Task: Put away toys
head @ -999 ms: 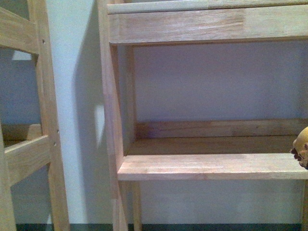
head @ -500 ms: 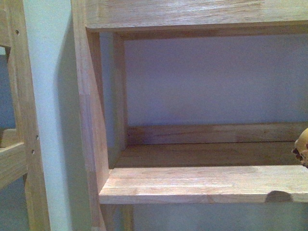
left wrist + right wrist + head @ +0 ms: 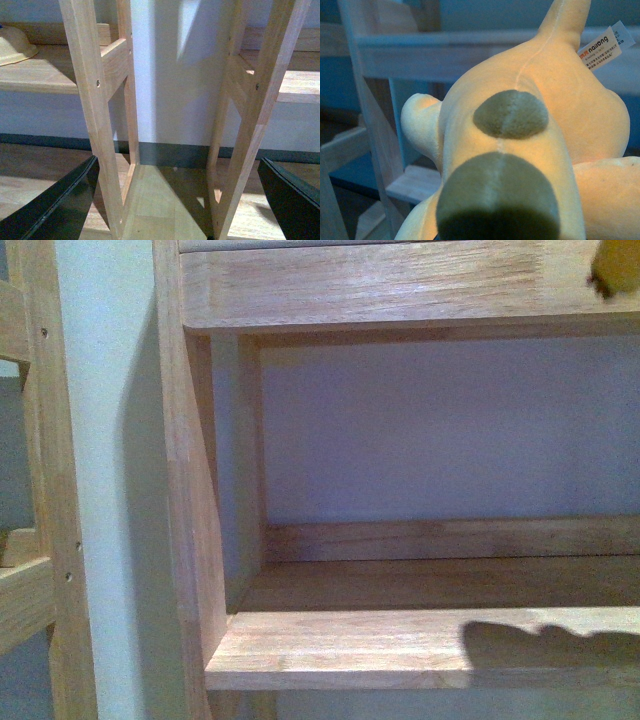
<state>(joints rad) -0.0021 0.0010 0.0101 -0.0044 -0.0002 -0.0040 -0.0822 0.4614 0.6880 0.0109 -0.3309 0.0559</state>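
Toy (image 3: 520,150) aloft close before right gripper, not yet shelved; that gripper's fingers hidden, grip cannot be told. Left gripper (image 3: 178,165) spread wide, holding nothing. Shelf (image 3: 340,645) ahead of both; placing all remains.

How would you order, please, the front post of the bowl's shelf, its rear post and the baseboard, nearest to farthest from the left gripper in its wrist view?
1. Front post, closest, just ahead of the left gripper.
2. Rear post, directly behind the front one.
3. Baseboard, behind both posts, farthest.
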